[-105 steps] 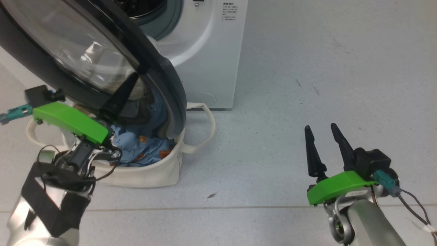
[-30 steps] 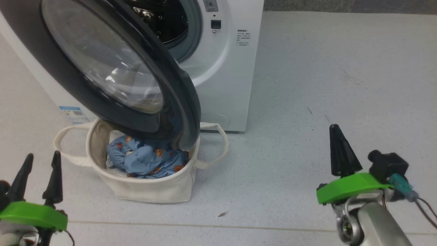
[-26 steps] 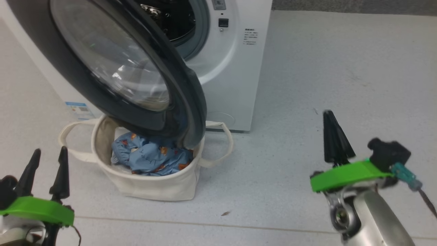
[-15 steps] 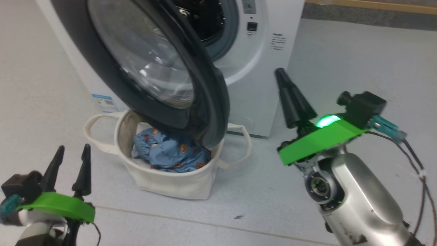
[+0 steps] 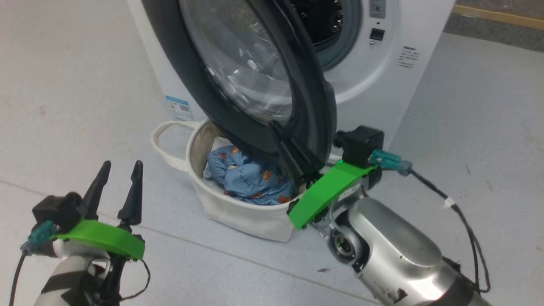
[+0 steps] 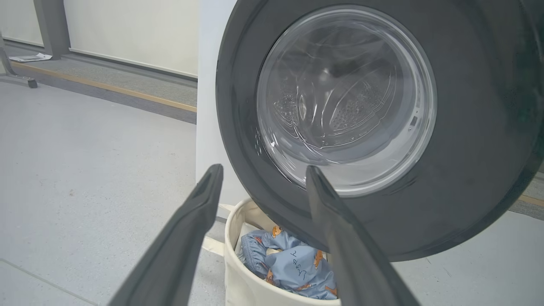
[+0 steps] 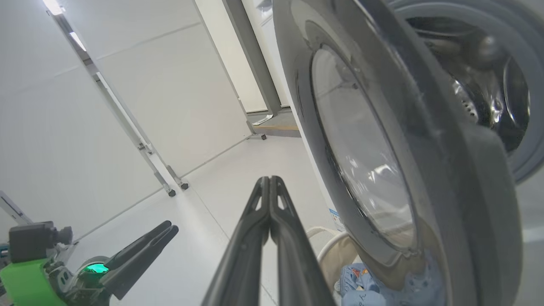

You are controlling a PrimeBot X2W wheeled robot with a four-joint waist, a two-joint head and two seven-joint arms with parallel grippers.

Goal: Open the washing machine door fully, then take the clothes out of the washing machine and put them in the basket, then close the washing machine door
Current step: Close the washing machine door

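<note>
The washer point(image 5: 374, 85) stands on the floor point(image 5: 467, 106) with its door point(image 5: 314, 110) swung well out from the front, leaving the drum mouth bare. The door stands upright and at a slant to the head camera. Its free edge points away from the washer and its glossy outer face is turned toward the robot's left.

The basket point(image 5: 238, 212) sits upright on the floor just in front of the washer, mouth up, and the door's lower rim hangs over its right side. One loop handle sticks out to the left. The clothes point(image 5: 248, 178) lie inside it as a crumpled blue heap with no clear long axis.

The right gripper point(image 7: 269, 179) has its fingers pressed together. They point up along the outer-face side of the door, near its lower free edge. Whether they touch the black ring I cannot tell.

The left gripper point(image 5: 122, 163) is held high above the floor, well left of the basket. Its fingers point(image 6: 199, 204) are spread apart, hold nothing and point toward the door's glass.
</note>
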